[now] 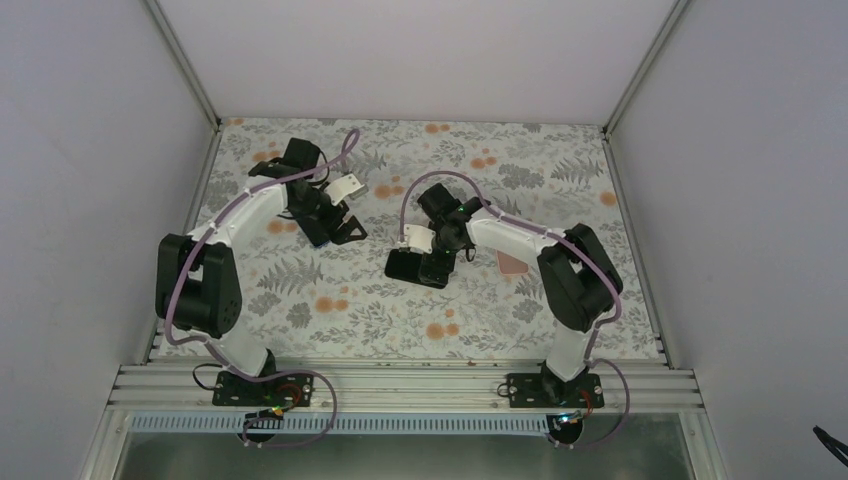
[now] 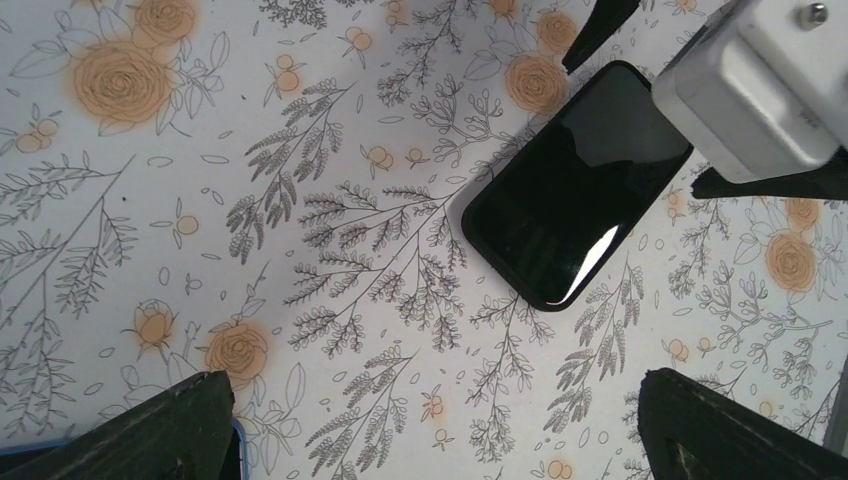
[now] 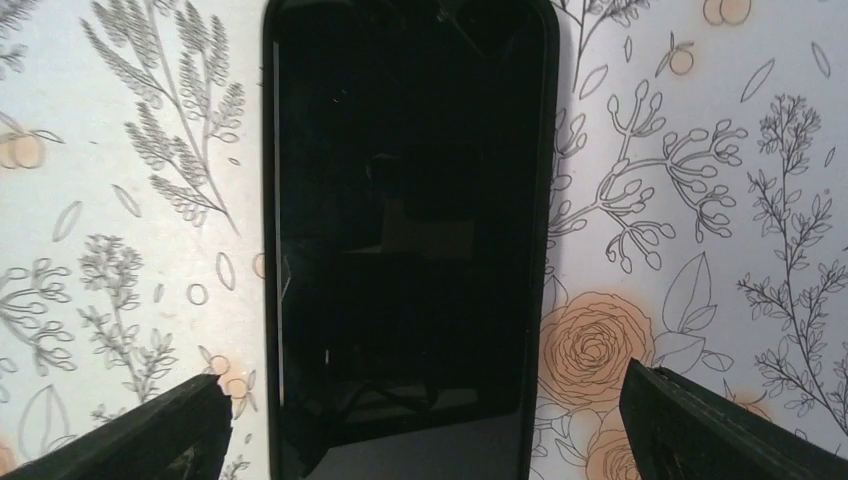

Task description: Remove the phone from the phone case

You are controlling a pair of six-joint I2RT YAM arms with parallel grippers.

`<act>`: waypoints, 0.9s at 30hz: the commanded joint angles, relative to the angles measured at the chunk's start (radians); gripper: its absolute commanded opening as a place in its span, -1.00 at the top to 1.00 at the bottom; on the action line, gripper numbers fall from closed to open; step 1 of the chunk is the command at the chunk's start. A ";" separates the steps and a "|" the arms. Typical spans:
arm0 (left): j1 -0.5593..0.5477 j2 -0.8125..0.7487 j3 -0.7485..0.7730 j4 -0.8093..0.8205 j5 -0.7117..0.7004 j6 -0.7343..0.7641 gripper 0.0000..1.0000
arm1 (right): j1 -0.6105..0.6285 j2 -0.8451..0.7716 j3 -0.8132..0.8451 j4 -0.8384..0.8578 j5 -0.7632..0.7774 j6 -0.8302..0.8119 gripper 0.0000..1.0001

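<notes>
A black phone in a black case (image 3: pixel 405 230) lies flat, screen up, on the floral table cover. It also shows in the top view (image 1: pixel 408 267) and in the left wrist view (image 2: pixel 575 190). My right gripper (image 3: pixel 425 400) is open and hovers over the phone's near end, one finger on each side, apart from it. In the top view the right gripper (image 1: pixel 428 262) is at the phone's right end. My left gripper (image 2: pixel 435 400) is open and empty over bare cover, to the left of the phone, at the left centre in the top view (image 1: pixel 335 228).
A blue-edged dark object (image 2: pixel 236 445) lies by the left gripper's left finger. A pink flat item (image 1: pixel 512 263) lies partly under the right arm. The right wrist's white housing (image 2: pixel 760 80) is over the phone's far end. Enclosure walls ring the table.
</notes>
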 commanded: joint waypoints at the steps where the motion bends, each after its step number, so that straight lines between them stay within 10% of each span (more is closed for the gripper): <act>1: 0.011 0.015 0.023 0.018 0.043 -0.038 -1.00 | 0.008 0.036 0.018 0.019 0.046 0.030 -1.00; 27: 0.014 0.101 0.056 0.016 0.077 -0.074 -1.00 | 0.048 0.115 -0.023 0.057 0.111 0.051 -0.99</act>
